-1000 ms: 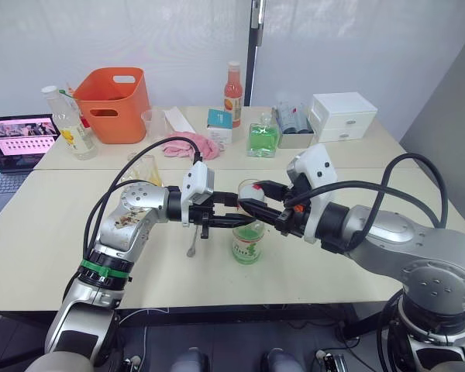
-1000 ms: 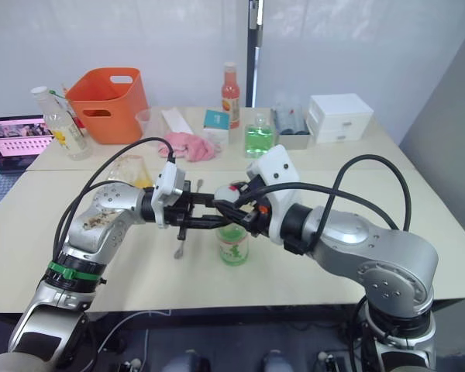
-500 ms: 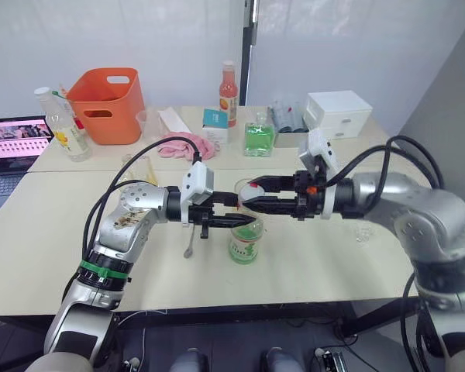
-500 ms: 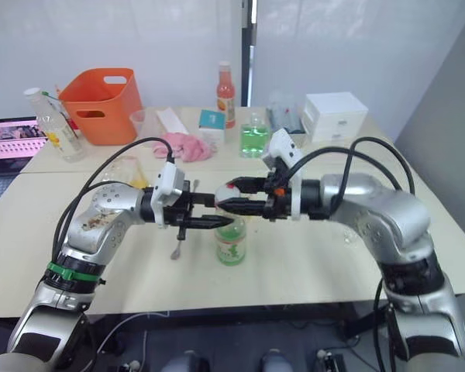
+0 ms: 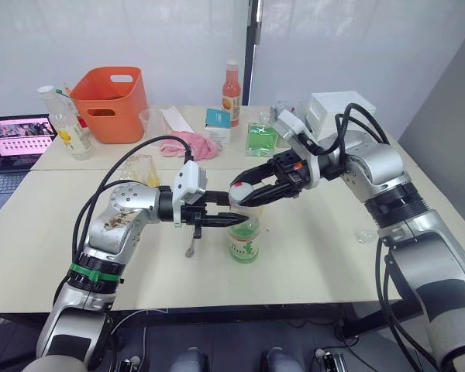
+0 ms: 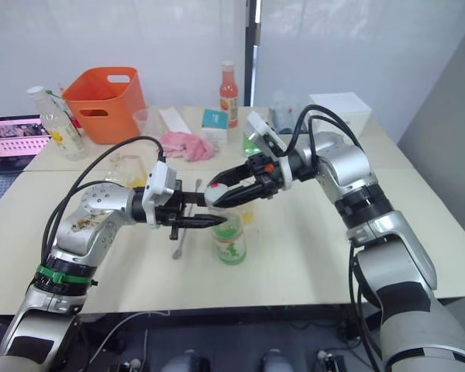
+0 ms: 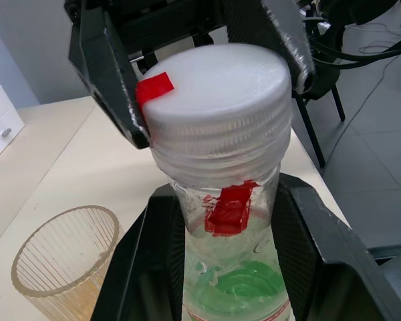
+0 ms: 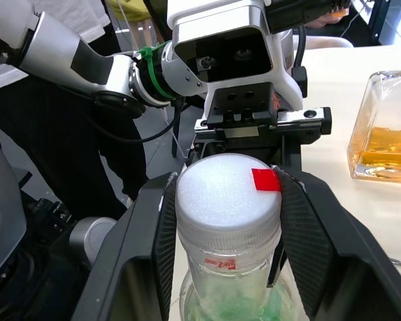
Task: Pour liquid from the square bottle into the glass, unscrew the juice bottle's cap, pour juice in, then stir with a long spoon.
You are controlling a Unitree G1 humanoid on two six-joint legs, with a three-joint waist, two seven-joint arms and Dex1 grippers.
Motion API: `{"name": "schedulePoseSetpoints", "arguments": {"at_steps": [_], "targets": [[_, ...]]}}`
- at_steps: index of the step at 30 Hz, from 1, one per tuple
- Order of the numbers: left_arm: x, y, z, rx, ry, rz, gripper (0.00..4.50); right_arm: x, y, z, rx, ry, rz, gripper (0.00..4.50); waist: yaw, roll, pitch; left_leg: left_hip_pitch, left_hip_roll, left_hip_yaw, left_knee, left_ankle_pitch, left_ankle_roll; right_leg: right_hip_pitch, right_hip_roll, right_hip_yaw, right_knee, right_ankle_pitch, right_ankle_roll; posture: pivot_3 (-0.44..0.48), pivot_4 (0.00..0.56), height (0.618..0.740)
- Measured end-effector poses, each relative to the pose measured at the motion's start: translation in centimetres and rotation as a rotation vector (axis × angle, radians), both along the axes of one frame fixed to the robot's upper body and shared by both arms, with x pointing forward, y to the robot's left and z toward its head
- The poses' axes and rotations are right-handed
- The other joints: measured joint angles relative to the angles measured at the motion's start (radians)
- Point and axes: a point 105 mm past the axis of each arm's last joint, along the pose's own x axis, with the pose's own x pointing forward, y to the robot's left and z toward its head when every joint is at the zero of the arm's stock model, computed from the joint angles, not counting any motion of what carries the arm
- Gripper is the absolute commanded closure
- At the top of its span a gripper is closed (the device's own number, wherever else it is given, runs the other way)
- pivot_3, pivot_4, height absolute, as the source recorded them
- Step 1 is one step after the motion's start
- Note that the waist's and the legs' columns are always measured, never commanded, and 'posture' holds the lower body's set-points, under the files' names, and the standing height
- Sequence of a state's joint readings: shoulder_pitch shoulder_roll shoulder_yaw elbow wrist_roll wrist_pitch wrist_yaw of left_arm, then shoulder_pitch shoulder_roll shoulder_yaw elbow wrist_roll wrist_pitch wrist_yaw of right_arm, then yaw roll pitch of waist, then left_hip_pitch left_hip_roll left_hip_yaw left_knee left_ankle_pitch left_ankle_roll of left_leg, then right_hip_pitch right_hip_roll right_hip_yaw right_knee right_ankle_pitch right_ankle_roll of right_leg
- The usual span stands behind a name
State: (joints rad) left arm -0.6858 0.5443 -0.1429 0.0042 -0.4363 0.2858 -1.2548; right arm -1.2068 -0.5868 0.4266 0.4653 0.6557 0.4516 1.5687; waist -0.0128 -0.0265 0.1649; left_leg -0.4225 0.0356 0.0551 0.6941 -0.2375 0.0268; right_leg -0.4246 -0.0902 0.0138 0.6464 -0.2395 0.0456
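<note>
The juice bottle stands upright near the table's middle, holding pale green liquid and wearing a green-and-white label. My left gripper is shut on its neck from the left. My right gripper reaches in from the right and is shut on the white cap, which carries a red mark and sits on the bottle. The glass stands just behind the bottle with a little yellowish liquid. The square bottle stands to the back left. The long spoon lies flat beside the left gripper.
Along the back stand an orange basket, a yellow-labelled bottle, a pink cloth, a green square bottle, a slim orange-red bottle and a white drawer box. A laptop sits far left.
My right arm has swung from low in front round to the back right, its gripper staying at the cap with the wrist turned. The left gripper and bottle have held still.
</note>
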Motion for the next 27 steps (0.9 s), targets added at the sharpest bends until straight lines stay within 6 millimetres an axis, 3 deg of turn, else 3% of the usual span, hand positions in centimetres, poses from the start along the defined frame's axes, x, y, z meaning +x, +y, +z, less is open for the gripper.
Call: {"name": "schedulePoseSetpoints", "arguments": {"at_steps": [3, 4, 8, 13, 20, 27], "targets": [[-0.1, -0.2, 0.0, 0.003, -0.005, -0.005, 3.10, -0.6, -0.2, 1.0, 0.044, -0.008, 0.016, 0.07, 0.000, 0.000, 0.000, 0.000, 0.000, -0.001, 0.000, 0.000, 0.000, 0.000, 0.000, 0.000, 0.000, 0.000, 0.000, 0.000, 0.150, 0.715], [-0.1, -0.2, 0.0, 0.003, -0.005, -0.003, 3.10, -0.8, -0.5, 1.4, 0.060, -0.011, 0.017, 0.03, 0.001, 0.000, 0.000, 0.000, 0.000, -0.001, 0.000, 0.000, 0.000, 0.000, 0.000, 0.000, 0.000, 0.000, 0.000, 0.000, 0.150, 0.715], [-0.2, -0.3, 0.0, 0.001, -0.006, -0.005, 3.10, -2.3, -1.8, 2.5, 0.141, -0.023, 0.000, 0.03, 0.005, 0.000, 0.000, 0.000, 0.000, -0.001, 0.000, 0.000, 0.000, 0.000, -0.001, 0.000, 0.000, 0.000, 0.000, 0.000, 0.150, 0.715], [-0.1, -0.4, -0.1, -0.002, -0.003, 0.000, 3.10, -3.9, -2.6, 3.4, 0.236, -0.091, -0.227, 0.03, 0.007, 0.000, 0.000, 0.000, 0.000, -0.001, 0.000, 0.000, 0.000, 0.000, -0.001, 0.000, 0.000, 0.000, 0.000, 0.000, 0.150, 0.715], [0.2, -0.6, -0.2, -0.017, 0.010, 0.005, 3.10, -5.3, -0.7, 0.0, 0.206, -0.107, -0.677, 0.03, 0.005, 0.000, 0.000, 0.000, 0.000, -0.002, 0.000, 0.000, 0.000, 0.000, -0.002, 0.000, 0.000, 0.000, 0.000, 0.000, 0.150, 0.715], [0.2, -0.8, -0.2, -0.022, 0.017, -0.003, 3.10, -5.2, -1.5, 0.2, 0.209, -0.138, -0.913, 0.03, 0.007, 0.000, 0.000, 0.000, -0.001, -0.002, 0.000, 0.000, 0.000, 0.001, -0.002, 0.000, -0.001, 0.000, 0.000, 0.000, 0.150, 0.715]]}}
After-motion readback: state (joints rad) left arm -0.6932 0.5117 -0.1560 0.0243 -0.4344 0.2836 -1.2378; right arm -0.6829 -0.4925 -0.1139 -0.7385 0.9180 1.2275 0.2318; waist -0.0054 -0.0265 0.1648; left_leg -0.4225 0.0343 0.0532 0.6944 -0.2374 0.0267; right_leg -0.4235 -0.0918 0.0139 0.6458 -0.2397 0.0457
